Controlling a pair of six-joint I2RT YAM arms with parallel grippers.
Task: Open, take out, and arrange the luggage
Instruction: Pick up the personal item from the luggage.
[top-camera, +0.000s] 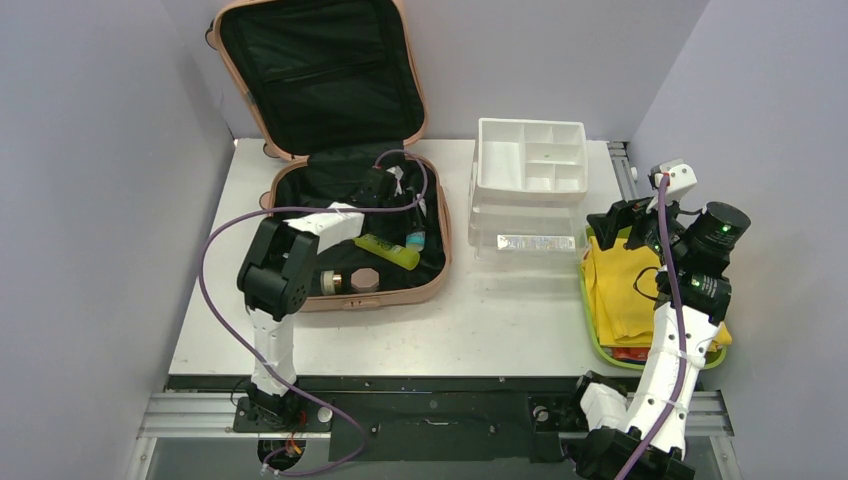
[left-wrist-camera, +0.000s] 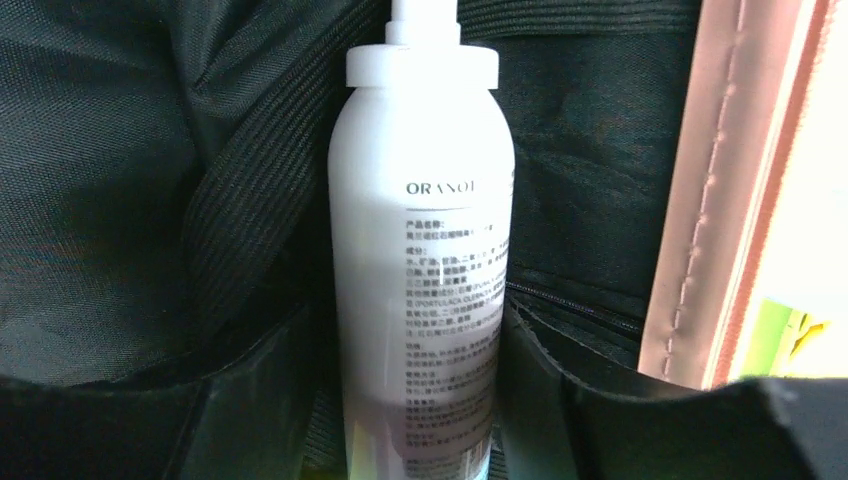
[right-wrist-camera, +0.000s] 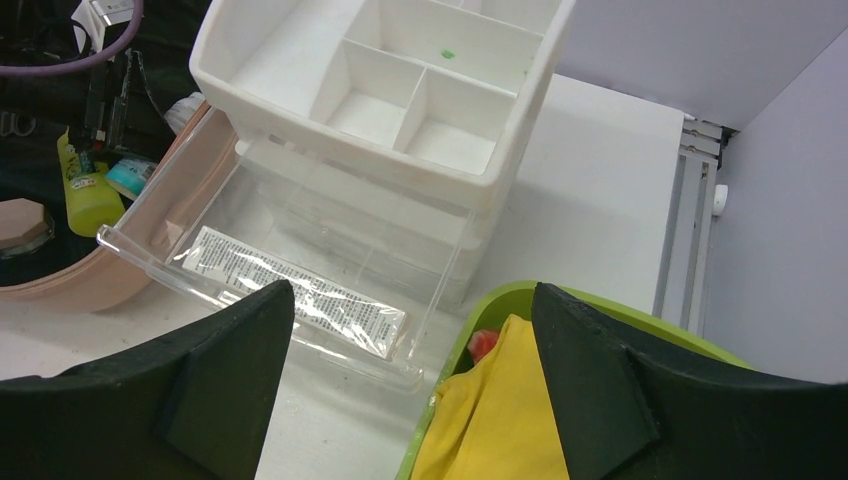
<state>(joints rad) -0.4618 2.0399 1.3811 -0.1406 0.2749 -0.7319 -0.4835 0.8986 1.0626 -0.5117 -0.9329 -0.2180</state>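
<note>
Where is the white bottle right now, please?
The white bottle sits centre in the left wrist view, between the fingers of the left gripper, inside the luggage.

White plastic pump bottle (left-wrist-camera: 420, 250): pump head clipped by the top edge of the left wrist view, base runs off the bottom. Lower part blurred, small print unreadable. The left gripper (left-wrist-camera: 410, 410) flanks it; contact can't be called. In the top view its fingertips are lost against the black lining of the salmon-pink hard-shell suitcase (top-camera: 380, 296), whose lid is clipped by the top edge. Red item (right-wrist-camera: 483, 343) in the lime-green tray (right-wrist-camera: 500, 295) is mostly buried under yellow cloth (top-camera: 615, 290), unidentifiable. The right arm covers part of that cloth.
</note>
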